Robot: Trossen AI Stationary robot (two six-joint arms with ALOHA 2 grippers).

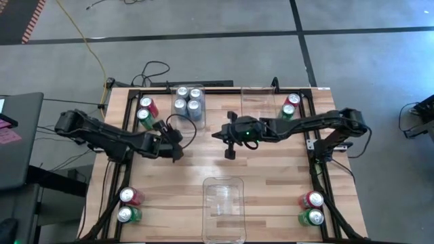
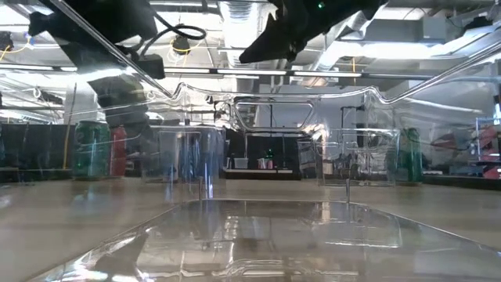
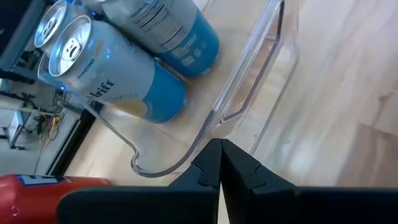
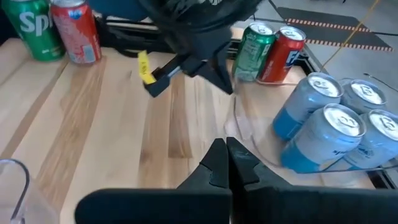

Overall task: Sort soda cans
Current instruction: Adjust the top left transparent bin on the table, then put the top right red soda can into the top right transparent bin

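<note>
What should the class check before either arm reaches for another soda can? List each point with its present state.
1. Four silver-blue cans stand together in one clear bin: ok.
2. Left gripper empty, fingers shut: not ok for grasping.
3. Right gripper empty, fingers shut: not ok for grasping.
4. Front bin has room: ok.
5. Red and green cans sorted: not ok, pairs stand at the table corners.

Glossy metal cans are sitting in a clear, shiny plastic bin on the smooth, pale wood table.
</note>
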